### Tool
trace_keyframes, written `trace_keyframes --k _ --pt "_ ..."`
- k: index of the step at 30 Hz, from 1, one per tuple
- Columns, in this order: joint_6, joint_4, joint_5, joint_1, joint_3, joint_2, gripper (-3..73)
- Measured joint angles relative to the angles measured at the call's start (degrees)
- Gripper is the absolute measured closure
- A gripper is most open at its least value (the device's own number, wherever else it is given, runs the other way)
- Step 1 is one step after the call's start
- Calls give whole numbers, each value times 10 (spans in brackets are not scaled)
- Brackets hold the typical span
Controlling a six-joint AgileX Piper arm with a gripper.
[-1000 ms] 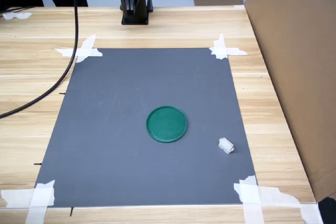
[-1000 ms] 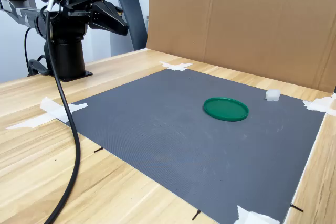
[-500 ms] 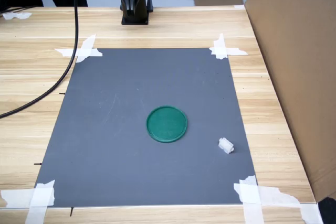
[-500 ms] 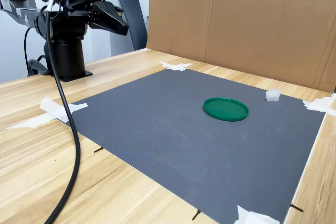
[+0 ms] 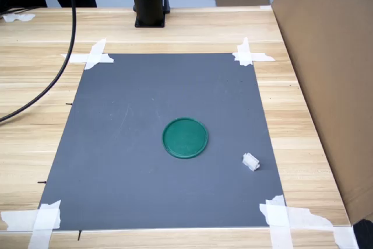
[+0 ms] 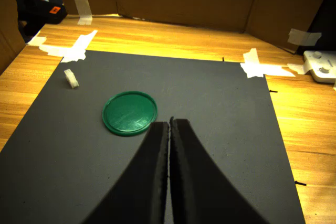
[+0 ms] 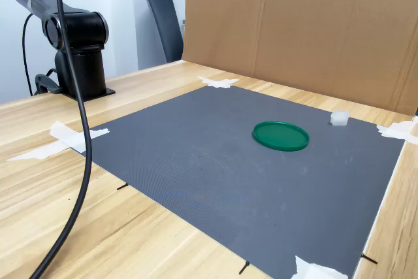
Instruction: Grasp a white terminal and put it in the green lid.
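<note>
The white terminal [image 5: 251, 161] lies on the grey mat [image 5: 116, 144], well apart from the green lid [image 5: 185, 137] and nearer the mat corner at the first exterior view's lower right. In the second exterior view the white terminal [image 7: 339, 118] sits beyond the green lid [image 7: 281, 136], close to the cardboard wall [image 7: 307, 24]; its orientation is too small to resolve there. The green lid rests flat, rim up, roughly at the mat centre, with nothing inside it. White tape strips [image 5: 249, 54] secure the mat corners to the wooden table [image 5: 35, 115]. The gripper [image 6: 169, 125] is held above the mat, short of the green lid [image 6: 129, 113], with both fingers pressed together and nothing between them. The white terminal [image 6: 71, 78] stands clear of the gripper. A black cable [image 7: 78, 129] hangs from the arm [image 7: 78, 37] over the table.
</note>
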State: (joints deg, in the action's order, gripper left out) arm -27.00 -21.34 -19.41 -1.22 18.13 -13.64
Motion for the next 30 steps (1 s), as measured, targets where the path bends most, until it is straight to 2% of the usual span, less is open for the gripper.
trace_keyframes --k 4,5,8,14,19,22,26,28,30 --pt "-2 0 -30 0 57 -88 721" --pt "-18 0 -85 0 93 -132 721" --pt "-54 1 -162 0 137 -191 721" --pt "-118 2 -205 0 201 -262 721" --pt "-181 -9 -268 0 270 -322 707" --pt "-190 -12 -314 0 321 -370 642" --pt "-192 -13 -327 0 361 -401 549" --pt "-192 -14 -322 0 417 -430 396" --pt "-192 -16 -309 0 445 -446 323"
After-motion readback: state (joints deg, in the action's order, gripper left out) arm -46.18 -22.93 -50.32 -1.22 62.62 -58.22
